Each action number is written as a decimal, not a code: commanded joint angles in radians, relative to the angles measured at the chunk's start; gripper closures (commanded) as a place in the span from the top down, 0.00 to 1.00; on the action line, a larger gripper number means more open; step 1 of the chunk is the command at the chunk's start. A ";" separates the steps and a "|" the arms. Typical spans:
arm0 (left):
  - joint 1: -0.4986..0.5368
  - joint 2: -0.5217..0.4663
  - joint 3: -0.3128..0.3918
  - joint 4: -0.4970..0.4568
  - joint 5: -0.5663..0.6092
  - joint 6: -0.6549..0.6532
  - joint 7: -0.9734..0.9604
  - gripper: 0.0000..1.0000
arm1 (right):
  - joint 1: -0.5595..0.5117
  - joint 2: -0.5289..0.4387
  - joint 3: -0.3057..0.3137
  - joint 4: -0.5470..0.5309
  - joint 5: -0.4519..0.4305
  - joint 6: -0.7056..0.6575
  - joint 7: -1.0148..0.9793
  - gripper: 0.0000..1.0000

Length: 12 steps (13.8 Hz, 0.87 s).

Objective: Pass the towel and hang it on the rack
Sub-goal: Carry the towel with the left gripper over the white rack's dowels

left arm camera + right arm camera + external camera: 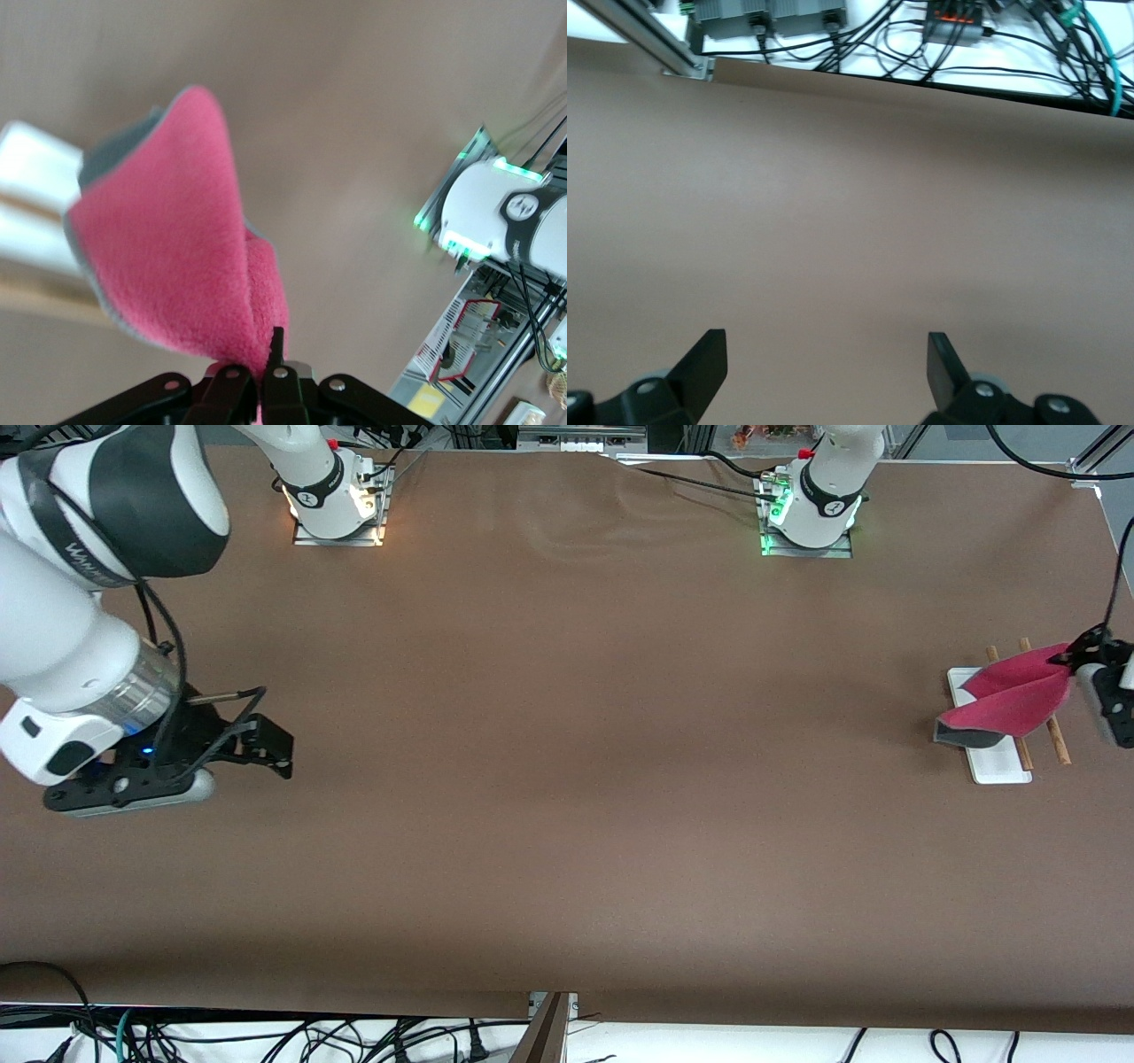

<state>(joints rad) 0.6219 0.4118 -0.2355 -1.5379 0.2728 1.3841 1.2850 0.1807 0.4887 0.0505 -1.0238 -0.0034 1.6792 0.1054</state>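
Up at the left arm's end of the table, the left gripper [1074,657] pinches one corner of the towel [1010,695] tight. The pink towel hangs over the rack [997,762], not yet laid across its two brown rods. Over bare table at the right arm's end, the right gripper [827,359] waits with its jaws wide apart, holding nothing.

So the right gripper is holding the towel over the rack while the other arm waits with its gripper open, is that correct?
Not quite: it is the left gripper that is shut on the towel over the rack, as the front view shows. The right gripper is the one that waits open, toward the right arm's end of the table.
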 commanded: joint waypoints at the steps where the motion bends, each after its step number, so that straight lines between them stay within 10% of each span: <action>1: 0.045 0.027 -0.007 0.028 0.080 -0.019 0.013 0.00 | -0.052 -0.016 0.006 -0.007 -0.012 -0.032 -0.004 1.00; 12: 0.096 0.142 0.064 0.030 0.125 0.245 0.014 0.00 | -0.207 -0.311 0.008 -0.424 -0.013 -0.024 -0.006 1.00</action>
<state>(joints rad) 0.7157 0.5241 -0.1685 -1.5371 0.3674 1.6147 1.2859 -0.0076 0.2651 0.0432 -1.3394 -0.0077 1.6362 0.1064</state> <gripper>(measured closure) 0.974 0.000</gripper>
